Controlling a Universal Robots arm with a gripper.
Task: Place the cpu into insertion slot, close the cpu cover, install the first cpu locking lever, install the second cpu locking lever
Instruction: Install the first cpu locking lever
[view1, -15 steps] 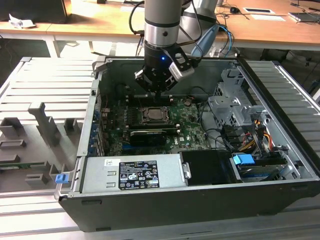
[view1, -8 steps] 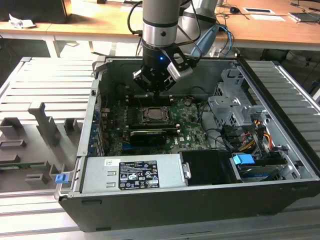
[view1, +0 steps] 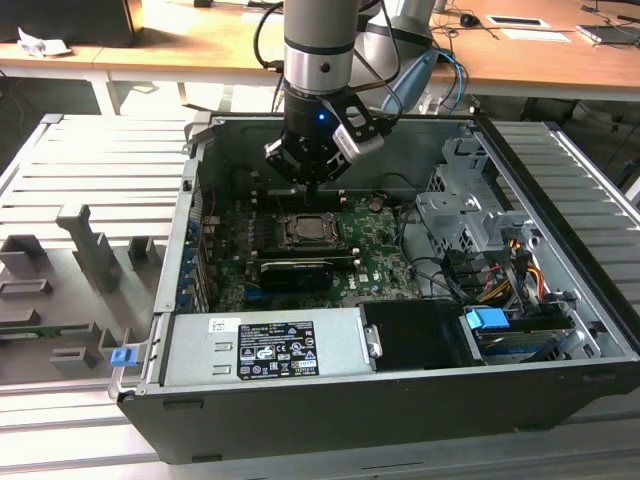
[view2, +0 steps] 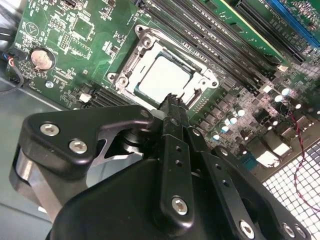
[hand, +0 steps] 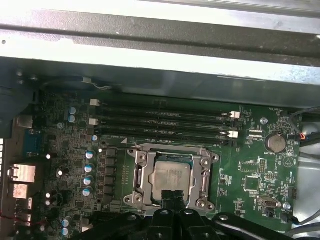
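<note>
The cpu (hand: 171, 177), a dull silver square chip, lies flat in the insertion slot on the green board, and the slot's pin field is hidden beneath it. The cpu cover (hand: 144, 172), a silver metal frame, lies down around the chip, whose face (view2: 164, 76) shows through the cover's window (view2: 131, 65). My gripper (hand: 173, 196) hangs just above the chip's near edge with its black fingers pressed together and nothing between them. In the second wrist view the fingertips (view2: 172, 101) end right beside the frame. In the exterior view the gripper (view1: 312, 184) hovers over the socket (view1: 305, 228).
The board sits inside an open computer case (view1: 560, 330). Several long black memory slots (hand: 165, 122) run beside the socket. A black expansion card (view1: 295, 270), the power supply (view1: 265, 345), a drive cage (view1: 460, 215) and loose cables (view1: 440, 270) crowd the case.
</note>
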